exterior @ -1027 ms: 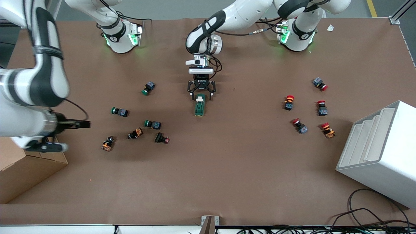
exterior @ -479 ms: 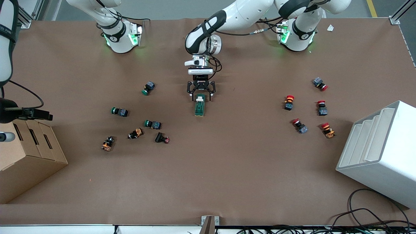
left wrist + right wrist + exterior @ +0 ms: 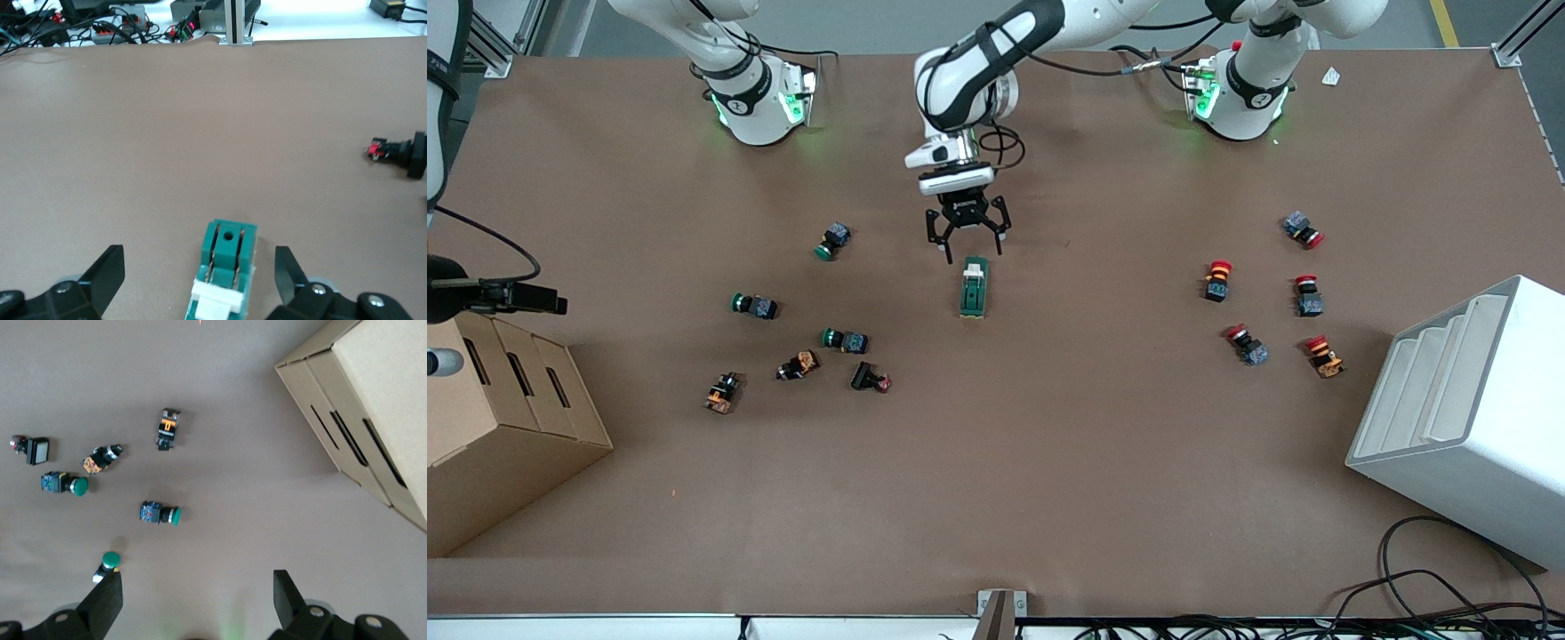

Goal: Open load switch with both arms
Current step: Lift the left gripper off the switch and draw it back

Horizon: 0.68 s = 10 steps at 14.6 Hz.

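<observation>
**A:** Where is your load switch?

**B:** You'll find the small dark-green rectangular load switch (image 3: 974, 288) lying flat on the brown table (image 3: 1049, 462), about midway between the two arm bases' ends, its long side running toward the front camera. A white tab (image 3: 975, 265) caps the end nearest the bases. In your left wrist view the switch (image 3: 223, 277) shows a raised teal block with a round hole and two thin slots, the white tab (image 3: 215, 299) closest to the camera.

**A:** And your left gripper?

**B:** Your left arm's black two-finger gripper (image 3: 967, 242) hangs over the table just at the tab end of the load switch, fingers (image 3: 107, 275) spread wide, touching nothing.

**A:** The right one?

**B:** Your right arm's black gripper (image 3: 197, 603) is well apart from the load switch, out at the right arm's end of the table, by the brown cardboard box (image 3: 489, 418). Its fingers (image 3: 105, 603) are wide apart and empty, high over the table off to the side of the scattered green-capped round push buttons (image 3: 160, 513).
</observation>
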Each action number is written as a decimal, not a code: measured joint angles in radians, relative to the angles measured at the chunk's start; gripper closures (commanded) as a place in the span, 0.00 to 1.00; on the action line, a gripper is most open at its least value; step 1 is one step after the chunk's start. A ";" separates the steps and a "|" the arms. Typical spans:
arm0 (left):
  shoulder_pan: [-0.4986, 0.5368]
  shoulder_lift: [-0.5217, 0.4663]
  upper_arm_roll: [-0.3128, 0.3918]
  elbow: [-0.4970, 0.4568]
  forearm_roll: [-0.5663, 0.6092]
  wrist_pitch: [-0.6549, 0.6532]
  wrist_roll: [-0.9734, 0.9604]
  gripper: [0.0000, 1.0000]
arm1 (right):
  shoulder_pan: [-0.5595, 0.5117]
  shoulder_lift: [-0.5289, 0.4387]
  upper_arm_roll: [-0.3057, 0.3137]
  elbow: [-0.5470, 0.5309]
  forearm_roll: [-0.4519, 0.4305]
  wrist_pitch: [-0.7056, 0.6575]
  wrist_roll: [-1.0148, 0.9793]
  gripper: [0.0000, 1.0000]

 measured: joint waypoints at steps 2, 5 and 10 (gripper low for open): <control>0.015 -0.051 0.000 0.046 -0.112 -0.001 0.112 0.00 | 0.011 -0.028 0.003 0.001 -0.002 -0.023 0.005 0.00; 0.092 -0.162 -0.001 0.111 -0.317 -0.001 0.329 0.00 | 0.055 -0.089 0.004 -0.041 -0.007 -0.041 0.073 0.00; 0.322 -0.362 0.000 0.177 -0.671 -0.001 0.774 0.00 | 0.101 -0.213 -0.041 -0.195 -0.012 0.053 0.076 0.00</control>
